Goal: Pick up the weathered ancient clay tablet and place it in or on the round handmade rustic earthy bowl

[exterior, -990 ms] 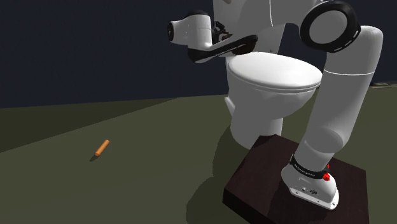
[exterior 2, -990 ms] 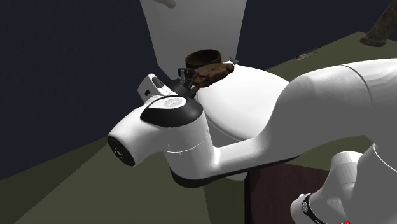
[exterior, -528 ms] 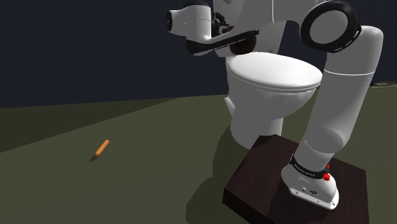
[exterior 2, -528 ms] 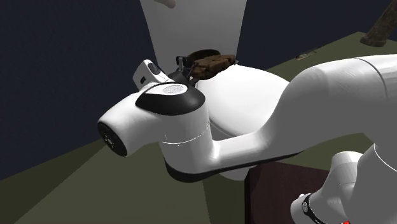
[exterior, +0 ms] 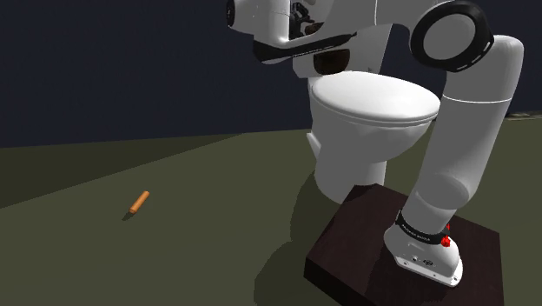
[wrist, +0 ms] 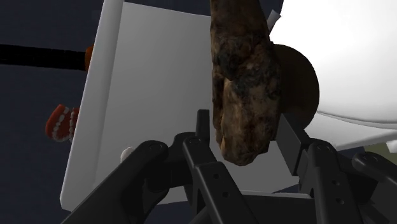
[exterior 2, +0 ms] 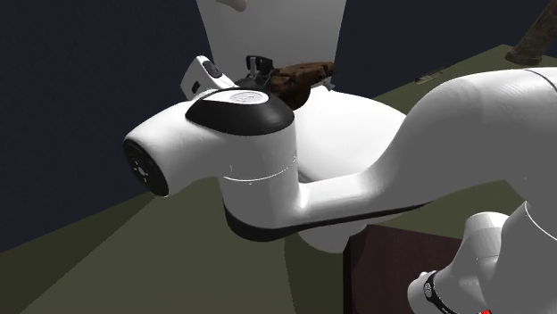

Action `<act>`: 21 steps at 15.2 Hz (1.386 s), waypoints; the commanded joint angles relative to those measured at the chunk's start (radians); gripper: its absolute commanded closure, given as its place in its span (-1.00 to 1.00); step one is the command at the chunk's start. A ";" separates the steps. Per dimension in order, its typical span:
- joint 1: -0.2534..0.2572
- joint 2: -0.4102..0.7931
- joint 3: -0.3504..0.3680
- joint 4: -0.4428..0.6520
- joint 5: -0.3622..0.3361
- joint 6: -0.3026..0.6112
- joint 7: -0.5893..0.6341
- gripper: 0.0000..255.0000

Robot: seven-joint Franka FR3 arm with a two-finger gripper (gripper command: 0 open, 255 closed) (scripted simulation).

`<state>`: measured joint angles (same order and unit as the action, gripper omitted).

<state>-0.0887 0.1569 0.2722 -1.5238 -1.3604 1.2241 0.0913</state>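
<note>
I have the gripper (wrist: 243, 127) clamped on the rough brown tablet (wrist: 245, 76), which juts out from between its fingers above the white toilet (exterior: 373, 100), the dark bowl (wrist: 303, 84) just beyond it.

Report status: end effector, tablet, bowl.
End effector shut on rough brown tablet, held above white toilet. Dark brown bowl just beyond tablet, near toilet tank. No obstruction seen between.

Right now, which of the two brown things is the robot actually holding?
The rough, lumpy tablet, clasped in the gripper; the round bowl sits beyond it on the toilet, untouched.
</note>
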 commanded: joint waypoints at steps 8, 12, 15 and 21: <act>-0.131 0.015 -0.092 0.024 -0.026 0.215 -0.058 1.00; -0.189 0.051 -0.132 0.069 -0.036 0.309 -0.087 1.00; -0.204 0.059 -0.141 0.058 -0.037 0.336 -0.073 1.00; -0.206 0.056 -0.142 -0.013 -0.037 0.352 -0.007 1.00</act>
<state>-0.2934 0.2184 0.1311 -1.5185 -1.3968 1.5710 0.0711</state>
